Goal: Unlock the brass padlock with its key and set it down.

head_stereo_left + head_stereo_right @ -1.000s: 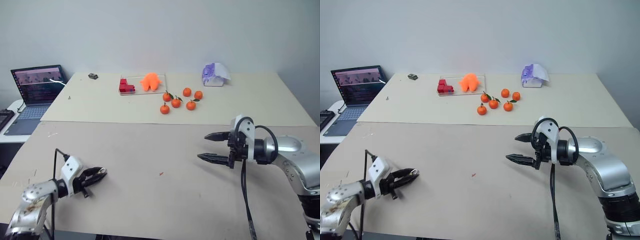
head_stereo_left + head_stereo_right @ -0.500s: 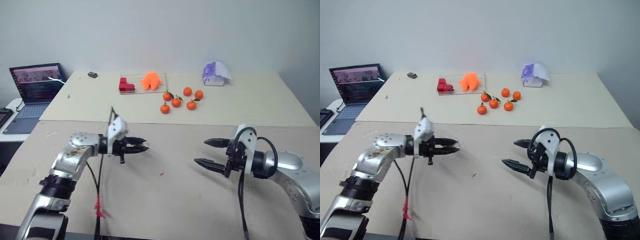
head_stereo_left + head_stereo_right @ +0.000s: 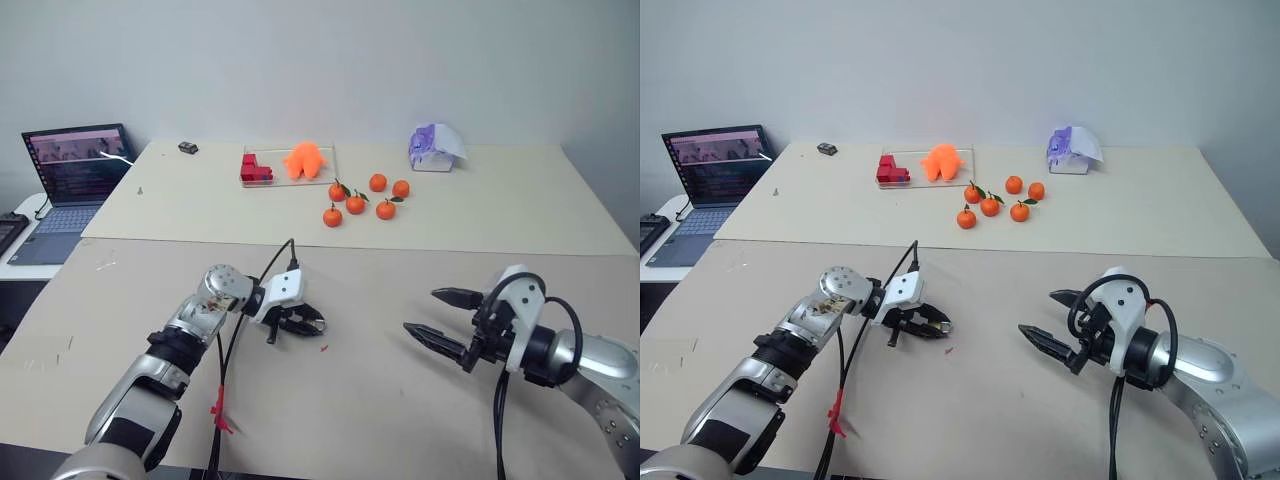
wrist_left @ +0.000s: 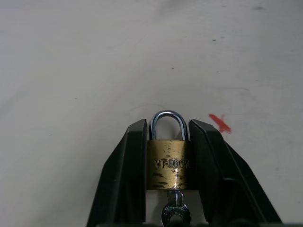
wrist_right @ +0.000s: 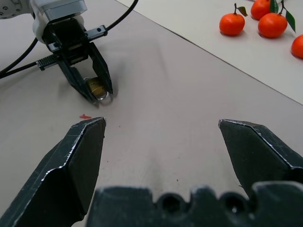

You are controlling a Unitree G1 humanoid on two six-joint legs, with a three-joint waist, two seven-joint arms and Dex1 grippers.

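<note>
Left end effector (image 4: pixel 168 177) has the padlock (image 4: pixel 168 165) pinched flat between its two fingers (image 4: pixel 127 175), pads on the brass sides, silver shackle (image 4: pixel 167 124) poking out past the fingertips and closed. The key (image 4: pixel 175 211) sits in the keyway at the bottom of the body, back toward the palm. From the head views that end effector hangs low over the near tabletop (image 3: pixel 400 400), beside a small red mark (image 4: pixel 220 123), angled down and toward the other arm.

Right end effector (image 5: pixel 161 137) is spread wide, empty, fingers well apart, aimed across at the padlock from a little way off.

Now, handling. This padlock is tiny, hard, smooth metal — light, nothing fragile, but slick, and it can pivot or squirt out of a two-point pinch once torque goes into the key. The flat-side hold it has now looks like the right one. The key is the tricky bit: thin, small, tucked between the left fingers, so the right end effector would need to nip its bow squarely and twist without dragging the padlock round. The lock looks not yet opened, my read.

Farther back: tangerines (image 3: pixel 356 203), an orange toy (image 3: pixel 303 160), red blocks (image 3: pixel 253 170), a laptop (image 3: pixel 72 170).
</note>
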